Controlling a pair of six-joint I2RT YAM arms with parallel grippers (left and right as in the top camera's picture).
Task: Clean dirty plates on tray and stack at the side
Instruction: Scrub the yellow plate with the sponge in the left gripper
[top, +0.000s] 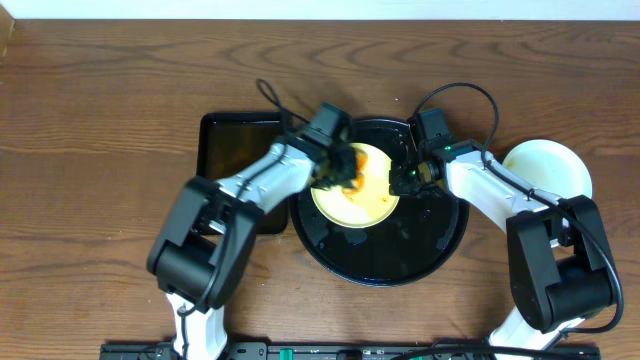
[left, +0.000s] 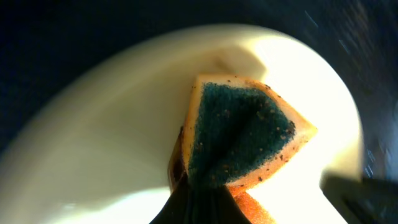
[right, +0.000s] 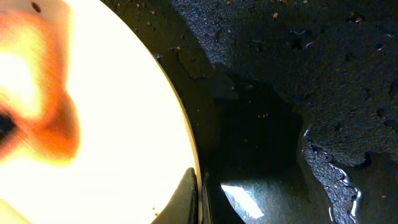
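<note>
The pale yellow plate (top: 362, 196) lies in the round black tray (top: 430, 240), left of its middle. My left gripper (top: 340, 168) is shut on an orange sponge with a dark green scrub face (left: 239, 134) and presses it on the plate (left: 93, 143). Its fingers (left: 205, 208) show at the bottom edge of the left wrist view. My right gripper (top: 408, 180) is shut on the plate's right rim. In the right wrist view the fingers (right: 198, 194) pinch that rim, with the plate (right: 118, 93) to their left. A pale round plate (top: 545, 170) stands right of the tray.
A smaller rectangular black tray (top: 235, 150) lies left of the round one, partly under my left arm. The round tray's floor (right: 311, 93) is wet and speckled with crumbs. Brown wooden table all round. The sponge shows as an orange blur (right: 43, 124).
</note>
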